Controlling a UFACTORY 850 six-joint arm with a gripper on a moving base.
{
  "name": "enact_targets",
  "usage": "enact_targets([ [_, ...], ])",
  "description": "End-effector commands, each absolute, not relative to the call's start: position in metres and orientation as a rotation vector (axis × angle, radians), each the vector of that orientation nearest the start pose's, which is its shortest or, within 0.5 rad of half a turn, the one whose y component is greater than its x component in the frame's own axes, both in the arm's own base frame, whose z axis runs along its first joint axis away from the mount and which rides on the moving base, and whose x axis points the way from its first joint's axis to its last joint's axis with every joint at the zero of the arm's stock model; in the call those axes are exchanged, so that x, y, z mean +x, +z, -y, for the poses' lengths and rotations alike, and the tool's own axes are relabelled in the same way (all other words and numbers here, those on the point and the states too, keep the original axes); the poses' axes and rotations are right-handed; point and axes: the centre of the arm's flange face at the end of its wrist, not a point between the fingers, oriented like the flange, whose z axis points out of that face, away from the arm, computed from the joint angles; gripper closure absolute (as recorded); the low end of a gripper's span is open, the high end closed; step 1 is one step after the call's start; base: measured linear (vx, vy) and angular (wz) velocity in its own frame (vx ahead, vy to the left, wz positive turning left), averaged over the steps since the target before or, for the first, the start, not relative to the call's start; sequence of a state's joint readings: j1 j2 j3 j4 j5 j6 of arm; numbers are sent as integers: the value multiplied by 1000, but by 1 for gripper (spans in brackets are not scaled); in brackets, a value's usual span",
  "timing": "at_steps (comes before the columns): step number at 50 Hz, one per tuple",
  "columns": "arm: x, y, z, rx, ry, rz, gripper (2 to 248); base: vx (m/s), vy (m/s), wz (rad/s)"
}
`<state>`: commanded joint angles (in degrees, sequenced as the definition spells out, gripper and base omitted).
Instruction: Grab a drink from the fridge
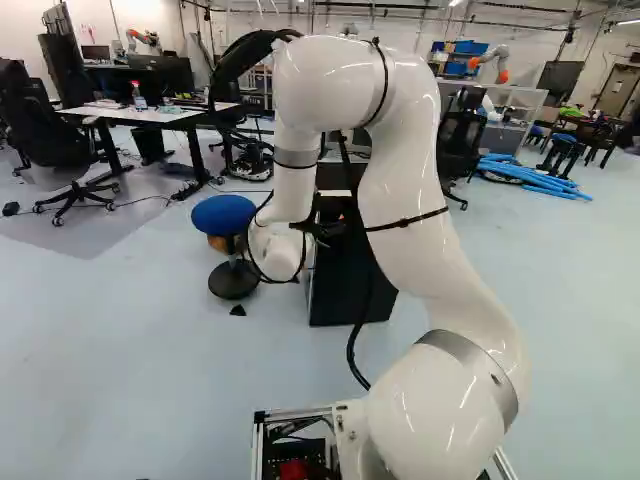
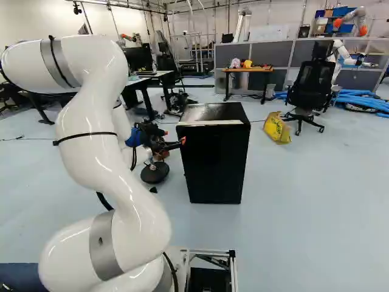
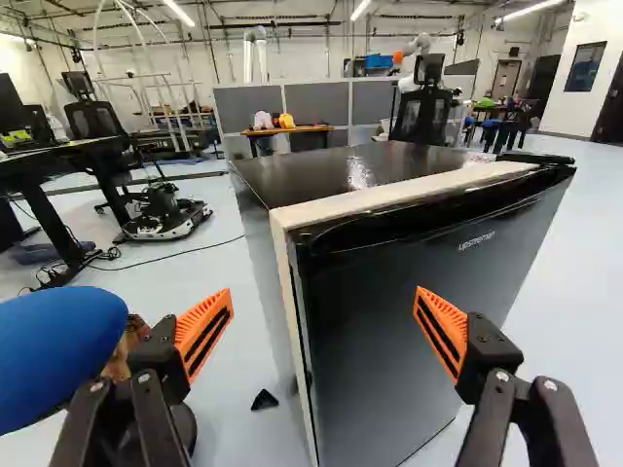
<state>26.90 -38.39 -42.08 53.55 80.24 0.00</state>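
In the right base view my gripper [image 2: 172, 148] is beside the left edge of a small black fridge [image 2: 216, 163]. The wrist view shows the gripper [image 3: 323, 297] open, its two orange-padded fingers wide apart with nothing gripped. Ahead of it stands the fridge [image 3: 399, 321], door closed, its glossy front slanting away. The fridge's pale side edge lies ahead between the fingers, and one finger overlaps the door front in view; whether it touches cannot be told. In the left base view the arm partly hides the fridge [image 1: 345, 290]. Any drink is hidden from view.
A blue round stool [image 3: 58, 341] stands beside the gripper, left of the fridge. A yellow bag [image 2: 277, 128] lies on the floor right of the fridge. Behind are desks [image 1: 150, 114], office chairs [image 2: 311, 94], grey partitions and another robot [image 2: 352, 21].
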Motion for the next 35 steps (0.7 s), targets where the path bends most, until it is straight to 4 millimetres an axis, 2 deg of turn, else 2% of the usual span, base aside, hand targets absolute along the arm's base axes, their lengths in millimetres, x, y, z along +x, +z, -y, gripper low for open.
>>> enact_targets([
  [21,465,245,-139,-2463,-2302,-742,3,0,0,0],
  [35,473,244,-139,-2452,-2309,-758,3,0,0,0],
])
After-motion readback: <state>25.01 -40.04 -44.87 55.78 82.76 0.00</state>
